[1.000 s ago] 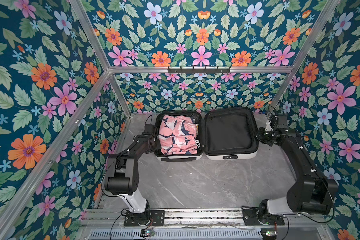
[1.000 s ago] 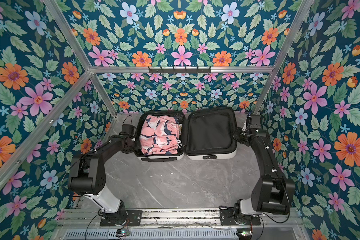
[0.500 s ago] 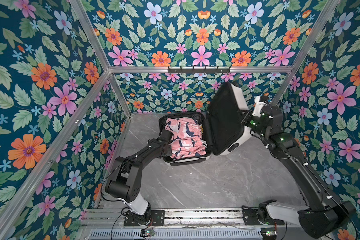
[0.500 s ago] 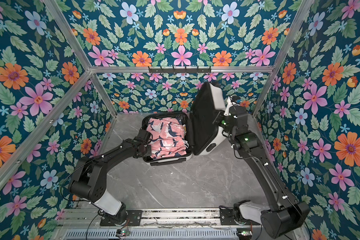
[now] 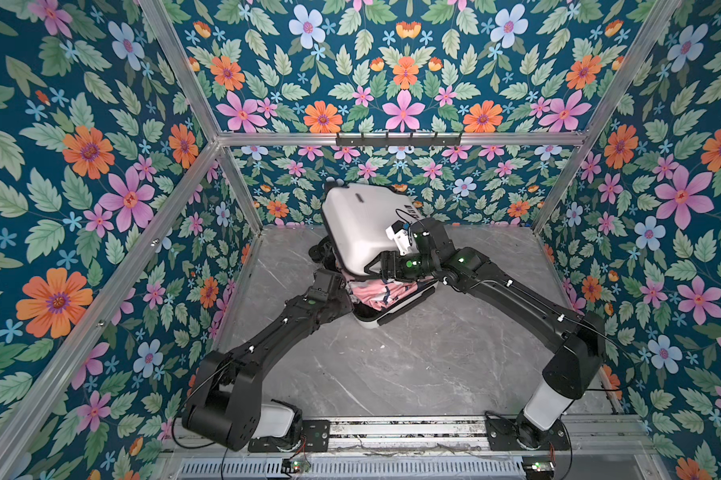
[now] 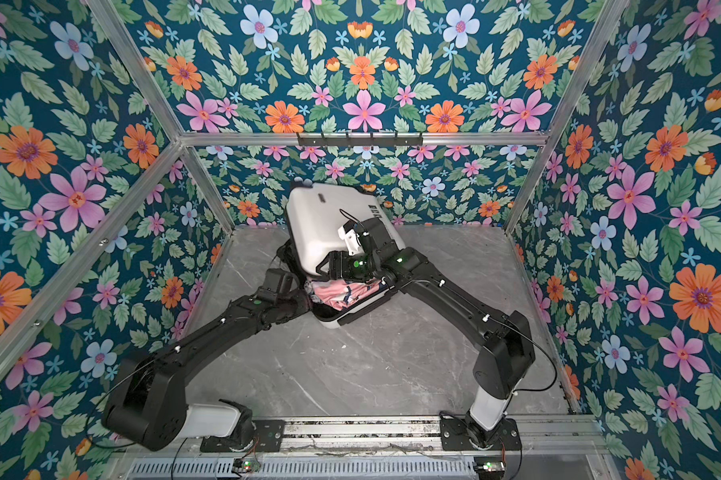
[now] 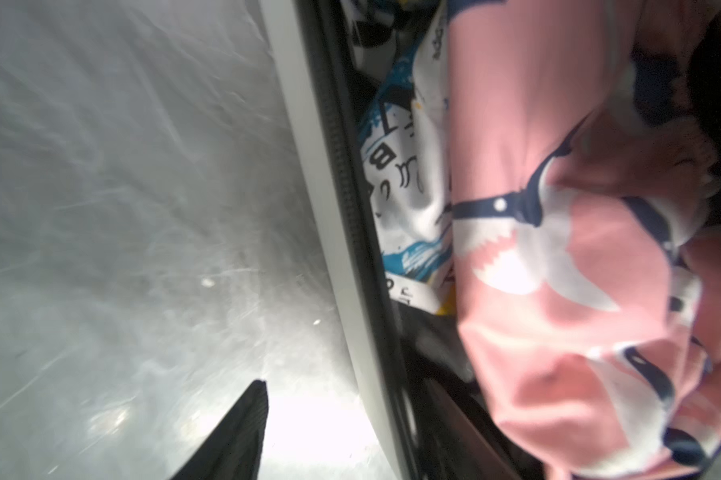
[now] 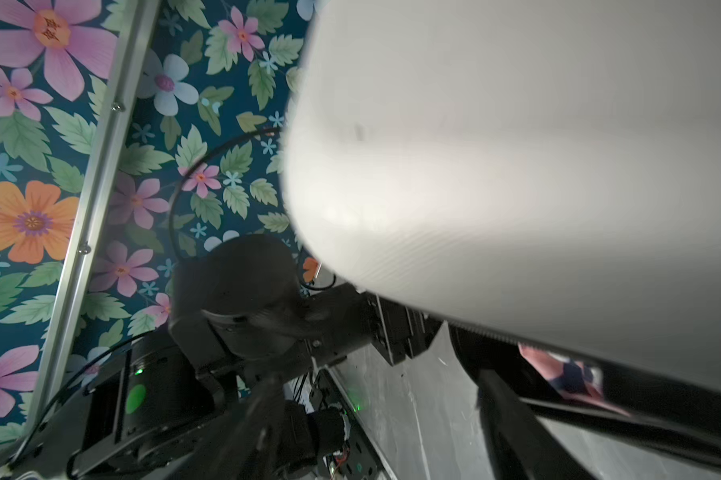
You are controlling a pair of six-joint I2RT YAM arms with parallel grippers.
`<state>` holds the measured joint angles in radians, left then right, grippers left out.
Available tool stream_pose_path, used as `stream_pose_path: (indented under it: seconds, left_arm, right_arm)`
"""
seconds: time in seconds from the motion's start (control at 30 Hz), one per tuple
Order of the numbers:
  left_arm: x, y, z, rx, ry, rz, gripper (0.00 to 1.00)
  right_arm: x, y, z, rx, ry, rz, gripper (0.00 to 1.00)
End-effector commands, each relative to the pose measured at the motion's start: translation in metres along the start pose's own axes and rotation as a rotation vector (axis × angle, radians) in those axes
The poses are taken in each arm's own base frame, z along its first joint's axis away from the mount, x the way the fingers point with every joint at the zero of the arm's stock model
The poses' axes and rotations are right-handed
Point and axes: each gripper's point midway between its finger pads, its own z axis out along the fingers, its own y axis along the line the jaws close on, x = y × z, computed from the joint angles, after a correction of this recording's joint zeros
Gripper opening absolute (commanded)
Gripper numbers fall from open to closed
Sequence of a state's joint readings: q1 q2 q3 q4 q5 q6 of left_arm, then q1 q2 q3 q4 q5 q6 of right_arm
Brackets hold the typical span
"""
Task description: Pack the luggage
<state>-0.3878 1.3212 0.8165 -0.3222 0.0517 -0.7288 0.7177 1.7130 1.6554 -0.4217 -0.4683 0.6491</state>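
Fingers point(image 8: 512, 419) of the right gripper point(image 5: 376, 270) apart and empty, at the front edge of the luggage's point(image 5: 358, 232) tilted lid.

On the left gripper point(image 5: 342, 297), one finger point(image 7: 234, 436) just outside the luggage's near-left rim; fingers apart. White luggage on the grey table point(image 5: 392, 365), toward its far middle, with the lower shell flat and the lid leaning over it, gap open at the front. Pink patterned clothing point(image 5: 371, 291) inside the luggage, showing through that gap. Contact between right gripper and lid unclear.
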Motion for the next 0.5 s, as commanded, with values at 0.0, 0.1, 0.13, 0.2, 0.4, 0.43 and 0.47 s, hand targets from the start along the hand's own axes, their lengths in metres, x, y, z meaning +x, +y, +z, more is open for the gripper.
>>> stream_pose_path:
  seconds: [0.0, 0.1, 0.13, 0.2, 0.4, 0.43, 0.47]
  left_arm:
    - [0.009, 0.020, -0.015, -0.035, 0.022, -0.043, 0.61]
    - [0.007, 0.034, -0.026, -0.046, 0.012, -0.078, 0.60]
    - [0.005, 0.039, -0.029, -0.047, 0.010, -0.093, 0.58]
    - [-0.004, 0.047, -0.036, -0.049, -0.008, -0.128, 0.56]
    - [-0.065, 0.046, -0.066, 0.031, -0.111, -0.203, 0.62]
    - [-0.079, 0.043, -0.067, 0.064, -0.120, -0.219, 0.63]
    - [-0.090, 0.039, -0.065, 0.098, -0.120, -0.229, 0.63]
  right_arm:
    - [0.000, 0.024, -0.007, -0.081, 0.017, -0.042, 0.75]
    - [-0.001, 0.037, -0.014, -0.131, 0.014, -0.073, 0.75]
    - [-0.001, 0.042, -0.017, -0.150, 0.008, -0.085, 0.75]
    - [-0.003, 0.052, -0.033, -0.165, -0.029, -0.109, 0.74]
    - [-0.031, -0.004, -0.067, 0.061, -0.153, -0.009, 0.65]
    - [-0.037, -0.029, -0.074, 0.134, -0.165, 0.048, 0.64]
    - [-0.042, -0.053, -0.080, 0.187, -0.173, 0.105, 0.64]
